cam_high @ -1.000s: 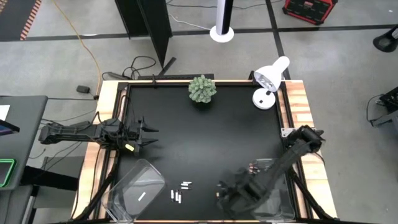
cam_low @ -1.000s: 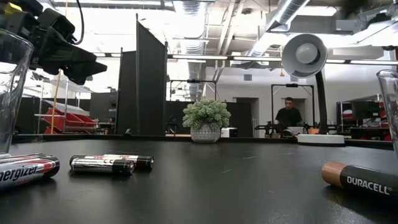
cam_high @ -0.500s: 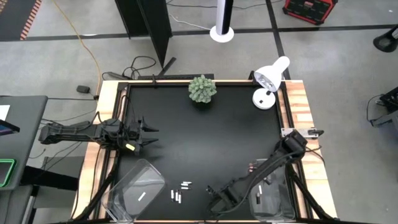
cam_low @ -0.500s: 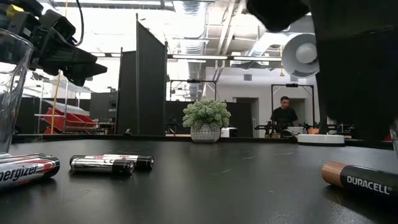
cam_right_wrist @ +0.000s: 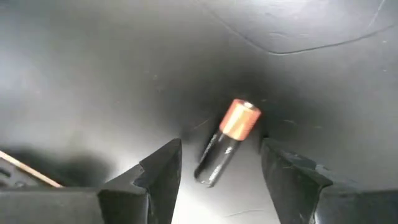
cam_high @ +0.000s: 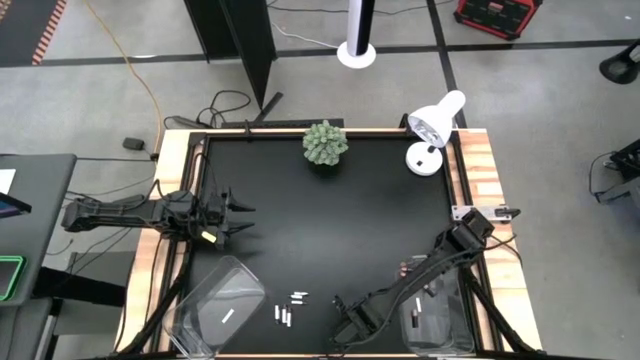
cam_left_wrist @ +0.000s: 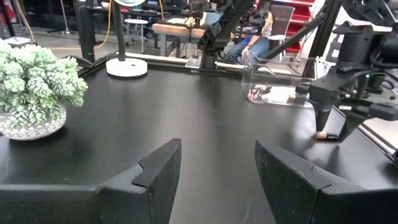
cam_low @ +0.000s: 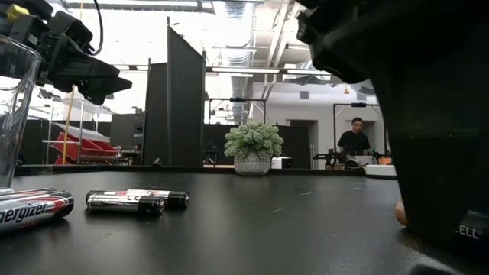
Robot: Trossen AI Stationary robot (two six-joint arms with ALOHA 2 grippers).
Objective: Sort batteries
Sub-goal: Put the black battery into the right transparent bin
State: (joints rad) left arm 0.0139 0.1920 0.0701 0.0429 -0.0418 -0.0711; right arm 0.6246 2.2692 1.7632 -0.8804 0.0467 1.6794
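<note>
Nearby, a potted plant (cam_high: 326, 143) and white lamp (cam_high: 434, 128) stand at the black table's (cam_high: 330, 220) far edge, clear bins (cam_high: 218, 305) at its near corners. Low over the near edge, the right gripper (cam_right_wrist: 221, 163) spreads wide around a dark, copper-capped battery (cam_right_wrist: 227, 140) lying flat, untouched; silver batteries (cam_high: 289, 308) rest close by. Across the table, the left gripper (cam_left_wrist: 217, 165) hovers open.

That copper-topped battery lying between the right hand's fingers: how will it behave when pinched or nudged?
The copper-topped battery is a smooth cylinder lying on its side, so it will probably roll if nudged. It looks rigid and should not bend. Its glossy casing may slip between the open right hand unless pinched squarely.
</note>
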